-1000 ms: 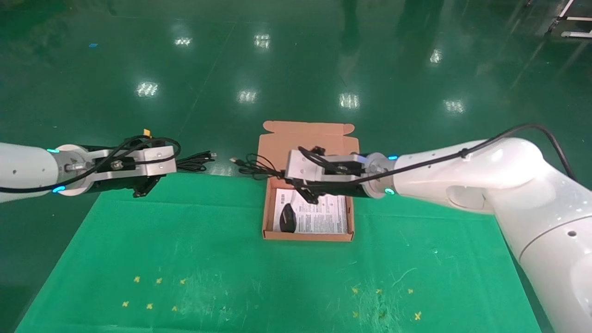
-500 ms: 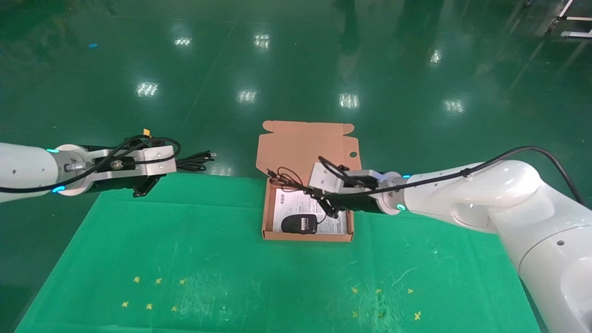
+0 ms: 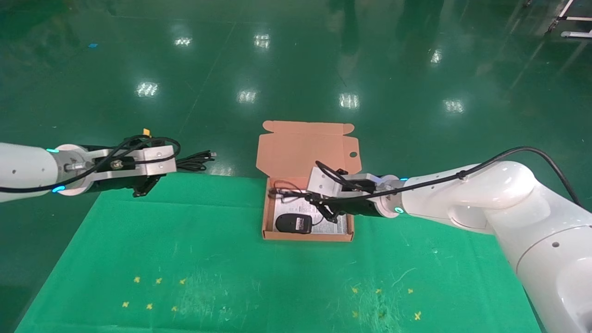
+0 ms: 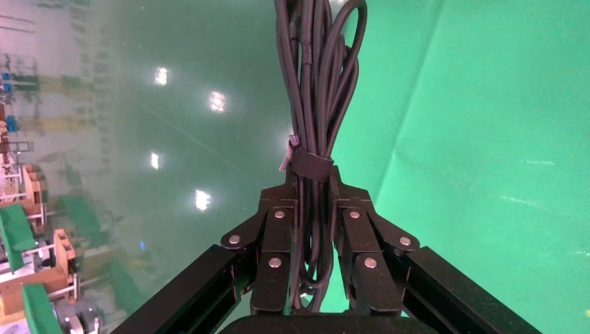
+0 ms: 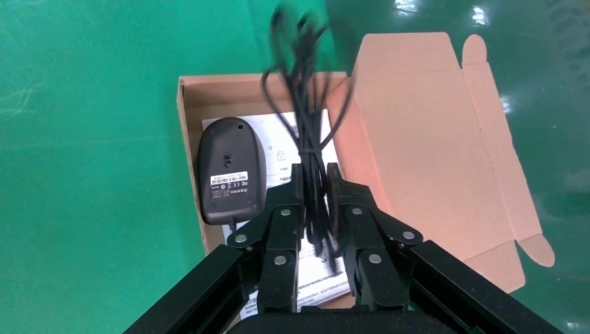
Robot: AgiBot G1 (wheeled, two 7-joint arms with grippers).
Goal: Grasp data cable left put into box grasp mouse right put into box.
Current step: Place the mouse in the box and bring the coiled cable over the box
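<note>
Lying underside-up in box: one black mouse, label showing.
Right gripper pinching its cord; left gripper clamping one strapped data cable.

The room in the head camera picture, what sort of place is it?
Probably a factory or lab hall set up for packing trials: a glossy green floor mirroring ceiling lights, a green cloth-covered table, and an open cardboard box with a mouse inside.
</note>
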